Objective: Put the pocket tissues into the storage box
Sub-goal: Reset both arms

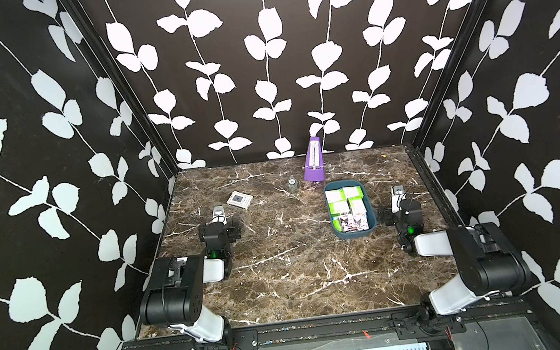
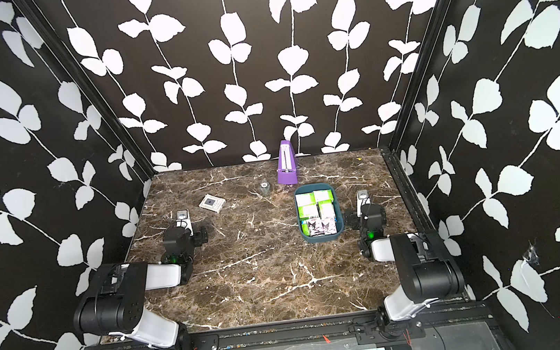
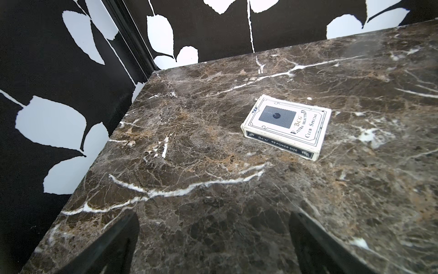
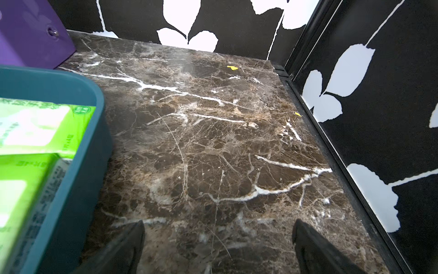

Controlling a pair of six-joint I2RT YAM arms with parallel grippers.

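The brown marble worktop (image 1: 283,273) fills the enclosure floor. Both arms are folded low at its near corners, the left arm (image 1: 176,286) and the right arm (image 1: 477,253). In both top views their wrist housings hide the fingers.

The storage box (image 1: 353,233) (image 2: 322,238) sits right of centre, just beside the right arm's wrist. In the right wrist view only one rounded corner of its wall (image 4: 78,166) shows, and the rest is cut off. Just behind it stands a purple metronome (image 1: 314,161), and the right wrist view catches only its base (image 4: 30,30).

A boxed deck of playing cards (image 3: 286,127) (image 1: 240,200) lies flat near the far left, apart from everything.

The pocket tissues (image 1: 345,204) (image 2: 317,207) all lie inside the storage box. Lime-green packets fill the far and middle part, and pink-purple cartoon packets lie at the near end. How many lie underneath cannot be told. Two green packets (image 4: 35,123) show blurred and cropped.

The left gripper (image 3: 214,215) is spread, with bare worktop between its dark fingers and nothing held. The right gripper (image 4: 219,221) is likewise spread and empty.

A small round clear object (image 1: 292,184) left of the metronome is too small to identify. Tiny yellow scraps (image 4: 232,68) lie near the far right corner.
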